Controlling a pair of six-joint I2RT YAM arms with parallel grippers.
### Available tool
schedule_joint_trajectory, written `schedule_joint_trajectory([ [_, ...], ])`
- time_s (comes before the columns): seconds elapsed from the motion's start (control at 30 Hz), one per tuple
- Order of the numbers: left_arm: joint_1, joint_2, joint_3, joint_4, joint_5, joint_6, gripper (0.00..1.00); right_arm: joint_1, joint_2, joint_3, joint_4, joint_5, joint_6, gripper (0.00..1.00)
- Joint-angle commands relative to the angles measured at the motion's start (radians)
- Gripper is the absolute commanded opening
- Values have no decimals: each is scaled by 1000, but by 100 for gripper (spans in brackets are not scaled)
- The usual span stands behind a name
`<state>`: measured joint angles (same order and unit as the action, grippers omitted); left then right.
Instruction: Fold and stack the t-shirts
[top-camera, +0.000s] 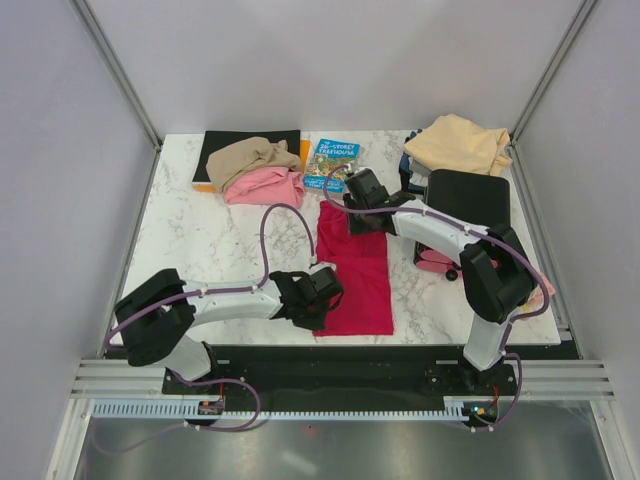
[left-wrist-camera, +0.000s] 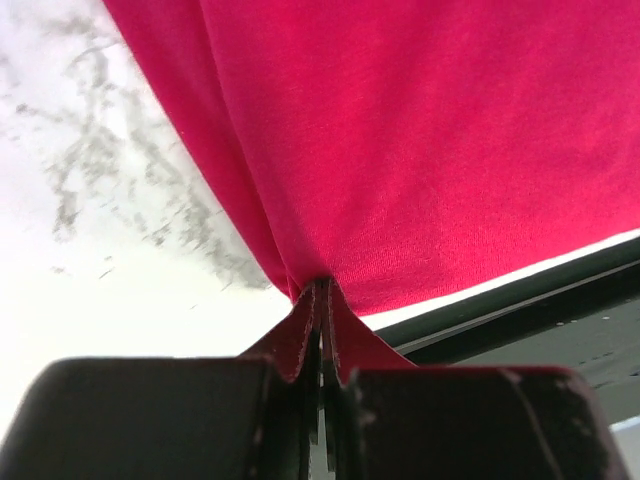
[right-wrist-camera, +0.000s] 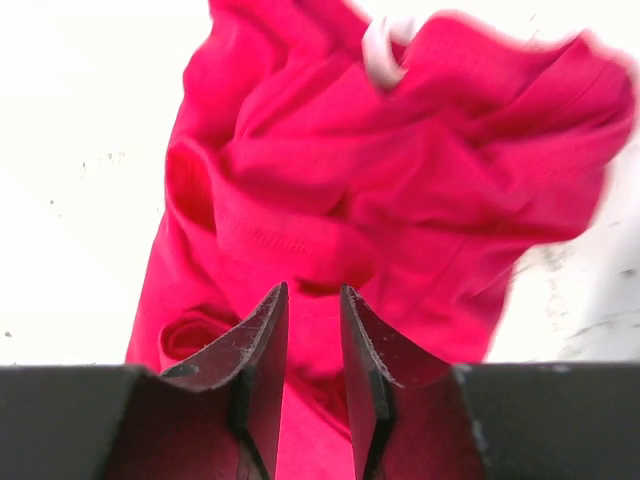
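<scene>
A crimson red t-shirt (top-camera: 357, 268) (left-wrist-camera: 420, 140) (right-wrist-camera: 400, 170) lies as a long strip down the middle of the marble table (top-camera: 200, 240). My left gripper (top-camera: 318, 292) (left-wrist-camera: 322, 292) is shut on its near left edge, pinching a small peak of cloth. At the far, bunched end my right gripper (top-camera: 357, 215) (right-wrist-camera: 313, 292) hovers with its jaws apart and red cloth showing through the gap. A tan-brown shirt (top-camera: 250, 155) and a pink shirt (top-camera: 265, 187) lie crumpled at the back left. A peach-cream shirt (top-camera: 460, 143) sits at the back right.
A flat black mat (top-camera: 222, 143) lies under the tan shirt. A blue illustrated book (top-camera: 333, 162) rests at the back centre. A black pad (top-camera: 468, 195) is by the right arm, with something pink (top-camera: 435, 262) under that arm. The table's near edge (left-wrist-camera: 560, 262) runs just beyond the red cloth.
</scene>
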<state>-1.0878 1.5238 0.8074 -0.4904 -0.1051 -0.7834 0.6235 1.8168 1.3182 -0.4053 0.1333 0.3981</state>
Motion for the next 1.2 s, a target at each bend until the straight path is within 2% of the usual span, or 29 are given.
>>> schedule_joint_trajectory([
  [0.0,-3,-60,67,-160,-102,7,2,-24,-43,107,-49,29,-79,37],
  [0.03,11,-79,90,-174,-132,12,6,-28,-60,137,-85,28,-88,38],
  [0.07,22,-95,139,-183,-148,21,17,-34,-68,151,-108,20,-99,40],
  [0.13,57,-148,188,-206,-174,50,30,-39,-86,188,-194,19,-114,43],
  [0.17,74,-163,234,-211,-177,64,41,-41,-96,188,-214,16,-119,43],
  [0.27,153,-185,312,-246,-180,107,51,-41,-161,115,-227,18,-117,46],
  [0.43,287,-165,361,-274,-177,179,50,-41,-272,-26,-227,-10,-88,47],
  [0.53,316,-130,383,-277,-162,199,50,-38,-315,-85,-228,-50,-71,48],
  [0.83,328,36,493,-266,-44,236,51,-39,-330,-122,-254,-95,-58,49],
  [1.0,327,130,475,-251,36,245,45,-36,-284,-160,-215,-126,-39,47],
  [1.17,328,128,418,-215,48,251,45,-25,-271,-188,-185,-130,-28,46],
])
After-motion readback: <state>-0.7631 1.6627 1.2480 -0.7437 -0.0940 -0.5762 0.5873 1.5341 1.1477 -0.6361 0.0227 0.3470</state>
